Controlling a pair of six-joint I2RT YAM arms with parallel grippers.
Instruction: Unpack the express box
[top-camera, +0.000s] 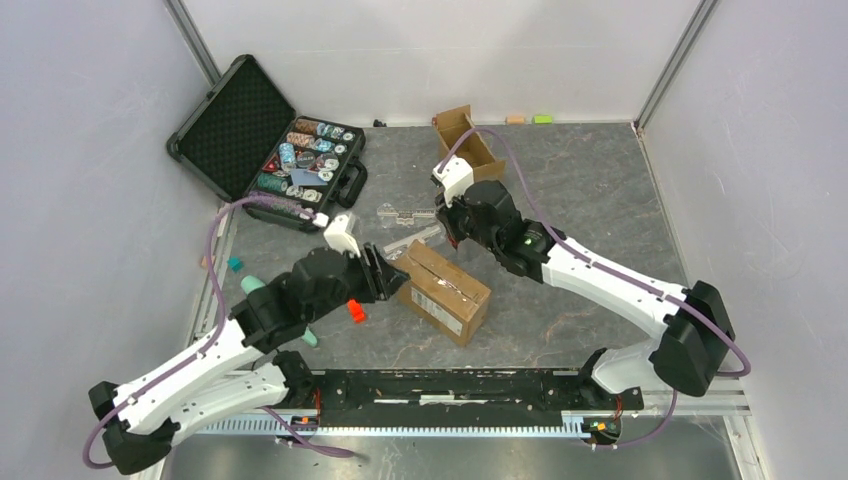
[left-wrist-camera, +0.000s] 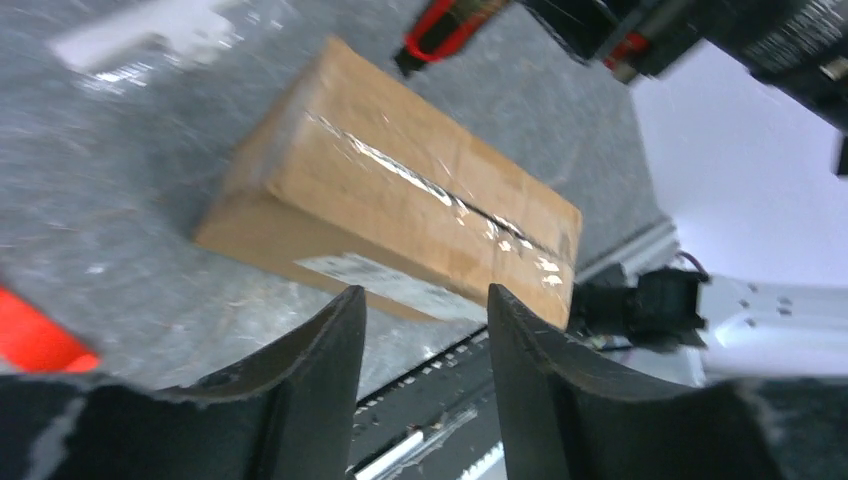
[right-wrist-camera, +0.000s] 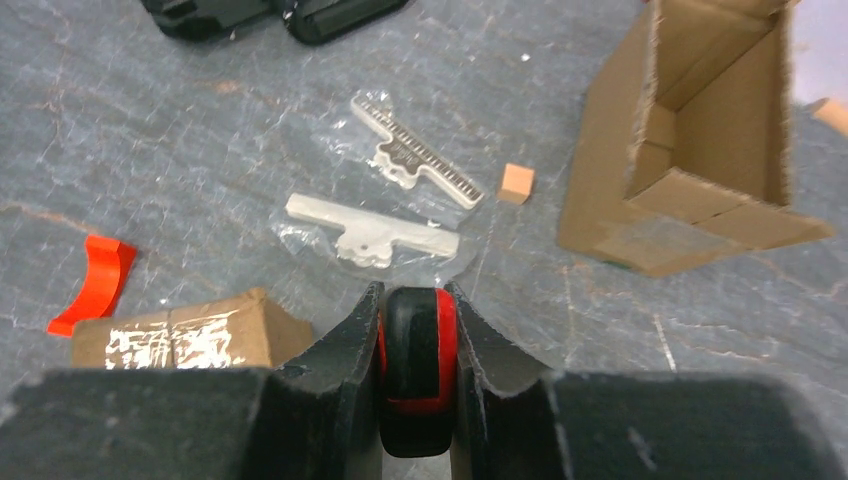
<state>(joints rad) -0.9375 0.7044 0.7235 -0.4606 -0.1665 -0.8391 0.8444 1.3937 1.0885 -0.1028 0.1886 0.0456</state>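
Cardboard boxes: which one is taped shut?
The express box, the nearer one, tape along its seam and a white label on its side; the narrower box farther back stands open.

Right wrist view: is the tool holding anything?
Yes, the right tool is clamped on a red-and-black object that sits between its fingers.

Overhead looks down; close wrist views share the express box (left-wrist-camera: 400, 190).

The express box (top-camera: 445, 291) is brown cardboard with a white printed label (top-camera: 437, 303) and a glossy clear tape seam (left-wrist-camera: 420, 185), on a grey veined table (top-camera: 590, 190). Left of the box lies an orange-red piece (top-camera: 355, 311); beyond the box, a red-and-black tool (right-wrist-camera: 418, 370).
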